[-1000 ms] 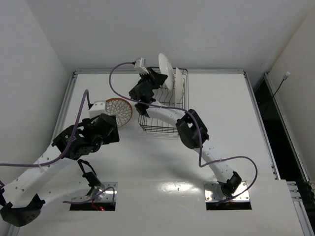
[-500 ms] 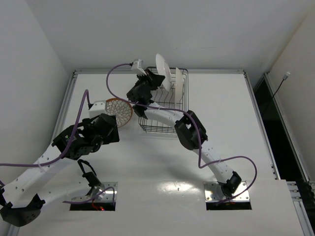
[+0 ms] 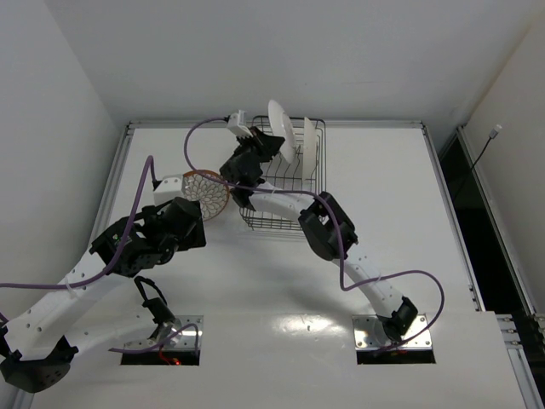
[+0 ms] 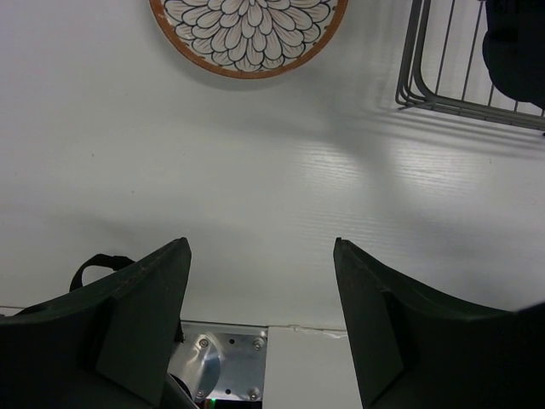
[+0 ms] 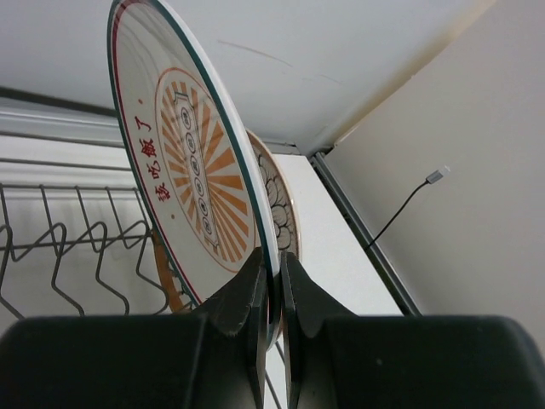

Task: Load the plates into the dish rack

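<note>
A glossy white table [image 3: 255, 294], edged by a metal rail [image 3: 366, 124], sat boxed in by plain white walls [image 3: 298, 51] — close on three sides. A thin dark cable [image 3: 485, 149] hung down the right wall [image 3: 515, 81] — the light soft and even.

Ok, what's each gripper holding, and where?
Right gripper pinches the white-rimmed orange-sunburst round plate by its rim edge; left gripper is open, holding nothing.
</note>
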Robot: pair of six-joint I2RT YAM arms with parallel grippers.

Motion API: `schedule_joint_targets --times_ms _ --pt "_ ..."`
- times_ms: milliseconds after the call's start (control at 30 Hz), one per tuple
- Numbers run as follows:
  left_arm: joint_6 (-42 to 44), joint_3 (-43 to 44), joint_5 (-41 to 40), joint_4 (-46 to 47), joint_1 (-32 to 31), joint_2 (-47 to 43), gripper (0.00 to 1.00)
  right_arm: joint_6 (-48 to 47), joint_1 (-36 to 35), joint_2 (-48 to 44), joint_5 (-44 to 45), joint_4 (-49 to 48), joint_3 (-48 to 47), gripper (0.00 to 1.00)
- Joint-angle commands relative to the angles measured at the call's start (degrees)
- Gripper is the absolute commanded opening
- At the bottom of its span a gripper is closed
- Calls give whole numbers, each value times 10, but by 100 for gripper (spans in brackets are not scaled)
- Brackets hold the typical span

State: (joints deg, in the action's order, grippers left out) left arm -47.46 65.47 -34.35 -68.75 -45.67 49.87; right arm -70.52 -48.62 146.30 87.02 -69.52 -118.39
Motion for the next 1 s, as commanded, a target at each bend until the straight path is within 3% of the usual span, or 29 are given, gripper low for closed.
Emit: schedule_joint_targets --times_ms 0,400,667,967 --pt "-1 7 -9 -8 -5 -1 65 2 -4 3 176 -68 14 0" --pt "-1 7 -9 -13 -5 4 65 2 -9 -2 176 -144 84 0" --pt "-1 12 -9 -18 -5 9 65 2 -9 -2 176 -173 91 19" --pt "-1 18 -9 -18 -5 21 65 2 -9 -14 176 -178 85 24"
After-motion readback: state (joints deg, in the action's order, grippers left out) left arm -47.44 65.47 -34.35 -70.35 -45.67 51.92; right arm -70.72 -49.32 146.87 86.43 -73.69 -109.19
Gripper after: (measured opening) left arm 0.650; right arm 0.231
